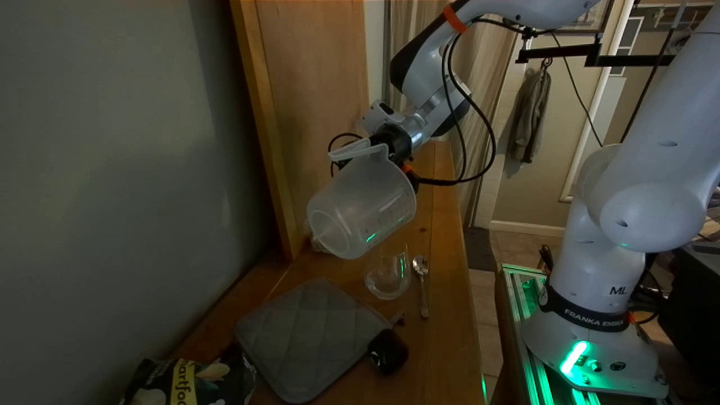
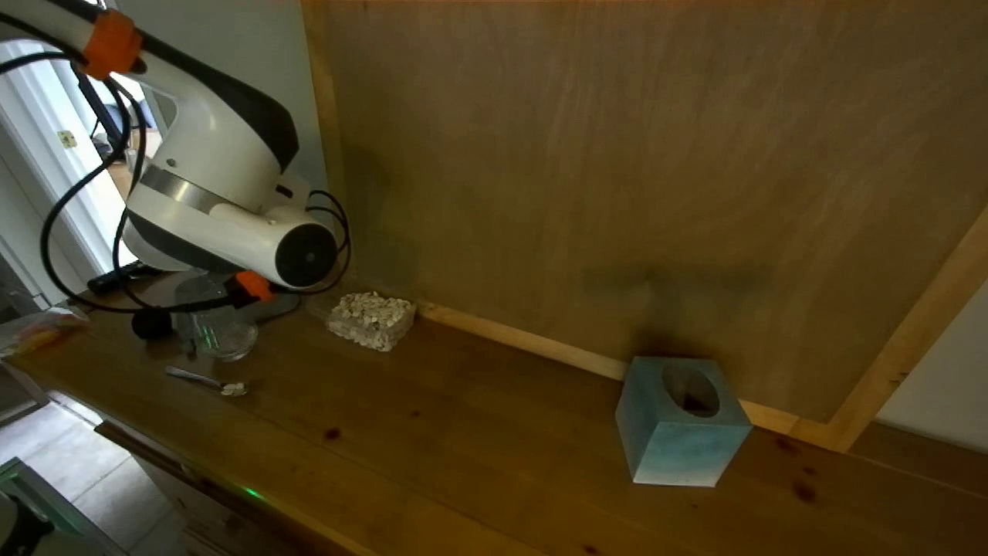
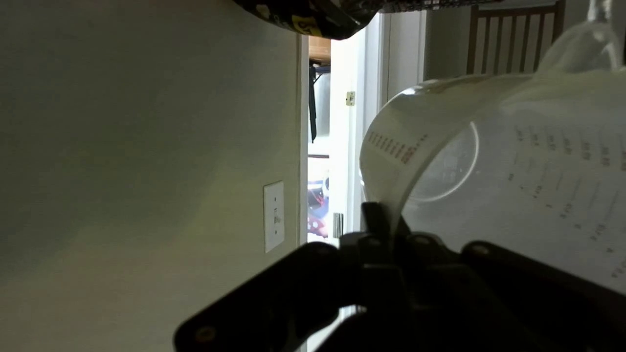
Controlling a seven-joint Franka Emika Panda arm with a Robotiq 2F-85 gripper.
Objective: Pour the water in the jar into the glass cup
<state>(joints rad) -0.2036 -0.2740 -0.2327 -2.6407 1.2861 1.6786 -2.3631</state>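
Jar [image 1: 365,205] off the table [image 1: 450,360], rim between the fingers [image 3: 374,224]; glass cup [image 1: 387,278] on the table, lower. In an exterior view: spoon [image 1: 422,284] right of glass cup, mat [image 1: 309,340] before, bag [image 1: 194,382] left of mat. In an exterior view: pack [image 2: 372,320] left of tissue box [image 2: 683,444].

We record jar [image 1: 365,208]: translucent whitish, red graduations; glass cup [image 1: 388,278]: clear, colourless; gripper [image 3: 389,232]: black. We also note pad [image 1: 306,337]: grey, diamond-quilted; bag [image 1: 211,385]: black, yellow band; box [image 2: 683,432]: blue paling to white at its base; counter [image 2: 463,463]: brown, dark knots.
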